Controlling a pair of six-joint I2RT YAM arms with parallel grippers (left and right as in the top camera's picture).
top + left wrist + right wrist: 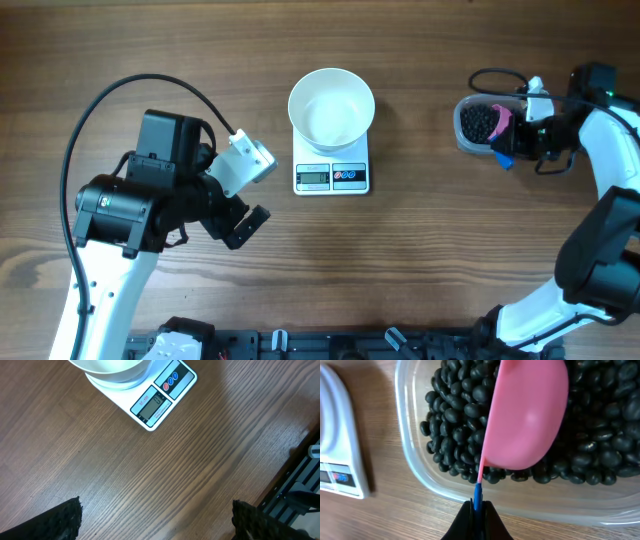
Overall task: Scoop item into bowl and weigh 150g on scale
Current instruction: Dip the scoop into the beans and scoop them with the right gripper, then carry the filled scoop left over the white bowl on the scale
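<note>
Right wrist view: the right pincer (pixel 477 507) was clenched on the thin blue handle end of a pink plastic scoop (pixel 527 415). The scoop's rounded cup lay just ahead of the fingertips, its back to the camera, down among the tiny glossy black beans (pixel 452 435). The beans filled a clear rounded plastic tub (pixel 412 465) directly beyond the pincer. Off to its left stood the small white rectangular digital scale (pixel 340 455).

In the overhead view the round white bowl (pixel 331 107) sat on that scale and looked empty. I judged the task barely begun: a first scoop was at the loading stage, with all the carrying, pouring and weighing left to do.

The left pincer (pixel 157 522) hung released over the brown wooden table (pixel 150 475), the scale ahead of it. The display digits and the small print above them were too small to read, and no brand showed.
</note>
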